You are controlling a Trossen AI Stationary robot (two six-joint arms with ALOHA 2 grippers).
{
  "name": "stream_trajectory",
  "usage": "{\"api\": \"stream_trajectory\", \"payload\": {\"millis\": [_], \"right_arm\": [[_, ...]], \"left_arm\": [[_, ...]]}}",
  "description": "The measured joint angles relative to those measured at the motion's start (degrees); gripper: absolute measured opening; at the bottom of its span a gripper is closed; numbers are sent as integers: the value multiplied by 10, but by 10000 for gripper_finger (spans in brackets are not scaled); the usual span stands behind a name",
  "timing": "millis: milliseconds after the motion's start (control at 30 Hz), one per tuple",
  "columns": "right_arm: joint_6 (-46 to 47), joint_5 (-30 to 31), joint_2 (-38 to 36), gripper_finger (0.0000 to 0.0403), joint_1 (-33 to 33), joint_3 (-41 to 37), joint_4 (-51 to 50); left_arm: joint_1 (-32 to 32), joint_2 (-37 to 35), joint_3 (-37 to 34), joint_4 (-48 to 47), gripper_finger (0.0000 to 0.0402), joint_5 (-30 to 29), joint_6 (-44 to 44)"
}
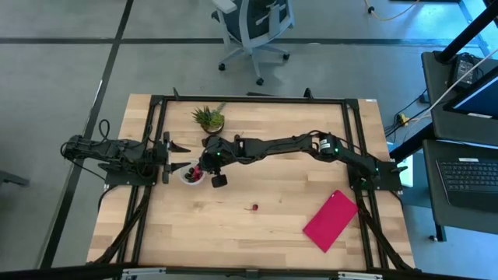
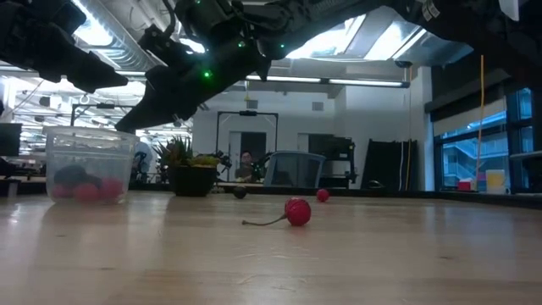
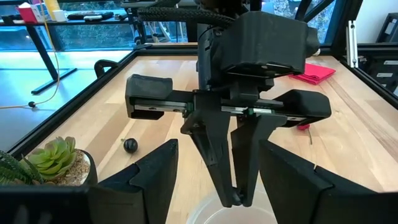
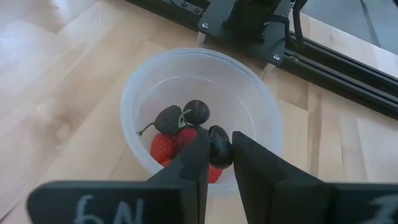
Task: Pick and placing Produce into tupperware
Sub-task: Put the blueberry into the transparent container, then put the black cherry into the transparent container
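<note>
The tupperware [image 4: 202, 118] is a round translucent cup standing left of the table's middle [image 1: 192, 173], also in the low view [image 2: 89, 165]. In it lie red and dark maroon produce pieces [image 4: 180, 127]. My right gripper [image 4: 217, 155] reaches across from the right and points down over the cup [image 1: 202, 166], shut on one dark berry. One red berry with a stem [image 2: 296, 211] lies on the bare wood [image 1: 254, 208]; a second red one [image 2: 323, 195] lies farther off. My left gripper [image 3: 217, 149] waits open at the table's left [image 1: 176, 155], facing the cup. My right gripper pinches a dark maroon berry [image 4: 219, 146] between its two fingers, near their free ends. The fingers [image 3: 239, 186] come from above, pointing down into the cup's mouth. The berry is lifted clear, just over the pieces lying in the cup.
A green spiky potted plant [image 1: 208, 118] stands just beyond the cup toward the far edge. A flat pink-red rectangular piece [image 1: 331, 220] lies near the right. A small dark berry [image 3: 129, 145] rests on the wood by the plant. A black frame rail [image 1: 159, 140] runs beside the cup.
</note>
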Motion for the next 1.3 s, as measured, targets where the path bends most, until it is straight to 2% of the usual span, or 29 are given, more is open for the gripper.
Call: {"api": "stream_trajectory", "payload": {"millis": [400,700,800,1100,1233,1300], "right_arm": [[0,0,0,126,0,0,-1],[-3,1,-10,135,0,0,-29],[-3,0,-43,135,-7,0,-82],[-1,1,-139,135,-66,1,-344],[-1,1,-142,137,-106,0,-407],[-1,1,-137,143,-123,0,-404]], "left_arm": [[0,0,0,0,212,0,0],[0,0,0,0,212,0,-1],[0,0,0,0,212,0,-1],[0,0,0,0,212,0,-1],[0,0,0,0,212,0,-1],[0,0,0,0,212,0,-1]]}}
